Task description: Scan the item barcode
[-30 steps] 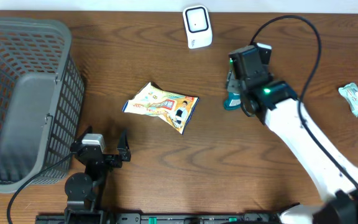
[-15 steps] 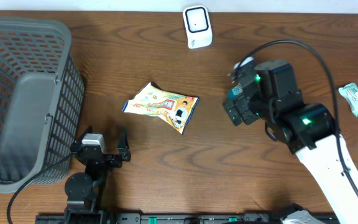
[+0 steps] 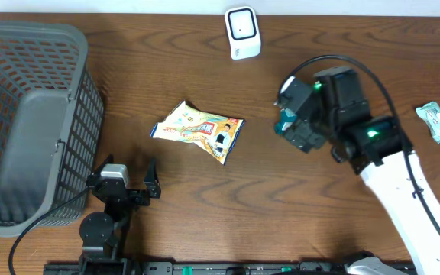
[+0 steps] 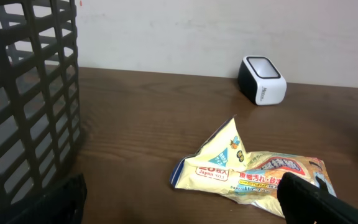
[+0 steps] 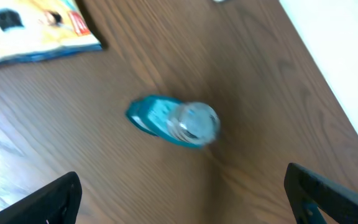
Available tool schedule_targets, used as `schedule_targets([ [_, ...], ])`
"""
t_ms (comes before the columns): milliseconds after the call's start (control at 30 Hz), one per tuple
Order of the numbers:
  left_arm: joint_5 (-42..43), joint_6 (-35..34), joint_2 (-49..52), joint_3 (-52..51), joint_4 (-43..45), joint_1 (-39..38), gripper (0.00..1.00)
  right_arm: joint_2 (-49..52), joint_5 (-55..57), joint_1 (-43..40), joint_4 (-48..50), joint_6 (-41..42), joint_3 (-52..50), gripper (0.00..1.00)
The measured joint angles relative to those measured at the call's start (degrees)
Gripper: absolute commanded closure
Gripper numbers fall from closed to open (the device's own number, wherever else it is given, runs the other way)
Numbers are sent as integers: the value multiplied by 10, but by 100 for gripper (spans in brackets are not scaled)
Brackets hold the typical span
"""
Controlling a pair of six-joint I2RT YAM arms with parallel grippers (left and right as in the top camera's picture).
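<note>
A small teal bottle with a clear round cap [image 5: 174, 122] lies on the brown table, blurred in the right wrist view. In the overhead view this teal bottle [image 3: 284, 122] shows just left of my right gripper [image 3: 298, 118]. That right gripper [image 5: 185, 202] is open above the bottle, with nothing between its fingers. The white barcode scanner [image 3: 243, 32] stands at the far edge, and the left wrist view shows the scanner [image 4: 263, 81] too. A yellow snack bag [image 3: 201, 130] lies mid-table. My left gripper [image 3: 124, 179] rests open near the front edge, short of the snack bag [image 4: 253, 174].
A grey mesh basket [image 3: 29, 122] fills the left side, close to the left gripper; its wall [image 4: 23, 93] looms in the left wrist view. Small wrapped packets [image 3: 438, 121] lie at the right edge.
The right gripper has opened wider and its arm has risen a little and swung toward the front edge. The teal bottle stays on the table. The left arm is still.
</note>
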Motion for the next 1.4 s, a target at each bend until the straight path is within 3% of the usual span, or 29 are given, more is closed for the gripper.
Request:
schedule_targets([
  [233,0,0,0,0,0,0,2,53,-154,-133,24,-85,0,1],
  [367,0,0,0,0,0,0,2,85,-224,-166,25,-142,0,1],
  [600,0,0,0,0,0,0,2,169,-303,-178,58,-219,0,1],
  [967,0,0,0,0,0,0,2,216,-312,-178,115,-245,0,1],
  [1067,0,0,0,0,0,0,2,226,-327,-178,115,-252,0,11],
  [1200,0,0,0,0,0,0,2,248,-338,-178,114,-259,0,54],
  [1233,0,0,0,0,0,0,2,252,-339,-178,113,-261,0,60],
  [1300,0,0,0,0,0,0,2,253,-340,-177,112,-260,-2,67],
  [1400,0,0,0,0,0,0,2,253,-346,-177,113,-256,-2,70],
])
